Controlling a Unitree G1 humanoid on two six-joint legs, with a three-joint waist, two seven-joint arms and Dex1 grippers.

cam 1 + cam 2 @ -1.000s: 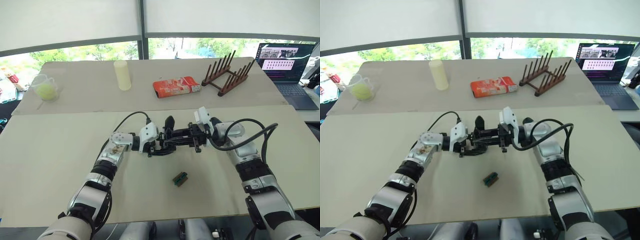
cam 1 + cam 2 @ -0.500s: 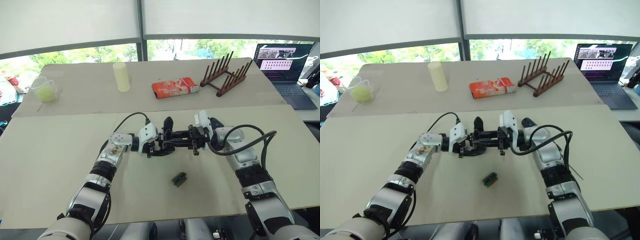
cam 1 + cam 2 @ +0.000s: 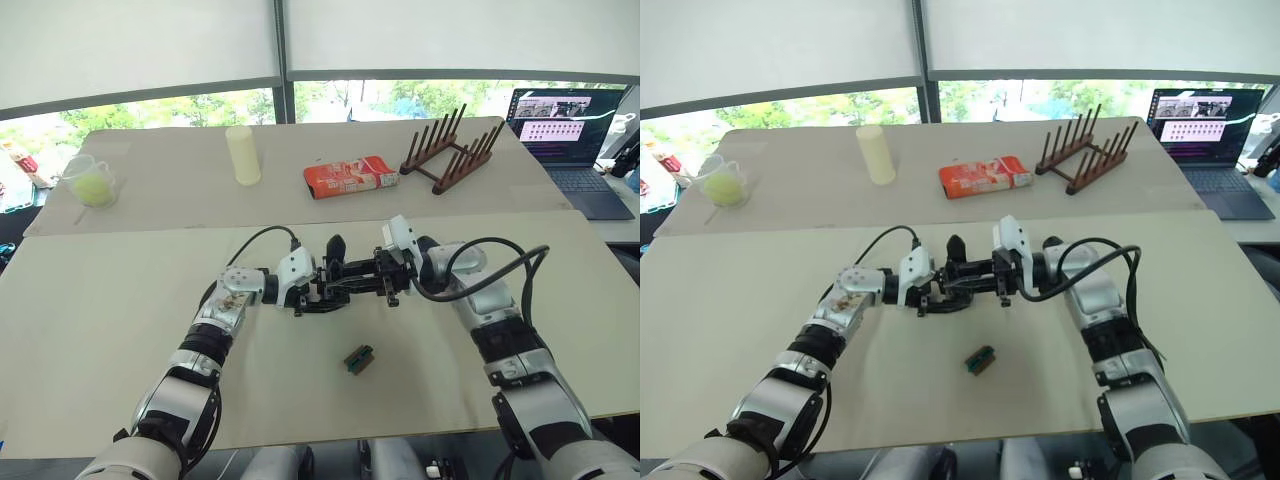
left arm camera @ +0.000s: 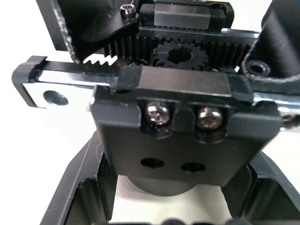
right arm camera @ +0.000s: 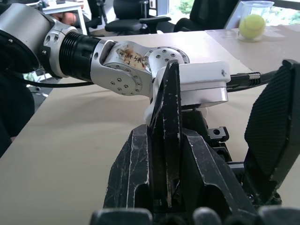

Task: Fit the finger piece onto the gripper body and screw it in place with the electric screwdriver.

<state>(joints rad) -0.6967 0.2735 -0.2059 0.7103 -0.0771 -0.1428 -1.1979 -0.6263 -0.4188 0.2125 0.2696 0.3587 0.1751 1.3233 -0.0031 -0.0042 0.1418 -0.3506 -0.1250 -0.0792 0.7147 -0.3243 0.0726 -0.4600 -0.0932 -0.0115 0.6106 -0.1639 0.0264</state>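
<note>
**My left pincer [image 3: 318, 290] grips the gripper body [image 3: 340, 280]; my right [image 3: 375, 277] is nearly closed**

A small green-brown block [image 3: 360, 357] lies nearest me, below centre frame. Just above it, at centre, I hold the gripper body with its toothed rail running left to right and a pointed finger upright. My right pincer faces it from the right, nearly touching, something between its fingers. I cannot pick out the loose finger piece.

gripper body [image 4: 183, 140] cut by frame edges, laptop [image 3: 575, 135] whole in frame
</note>
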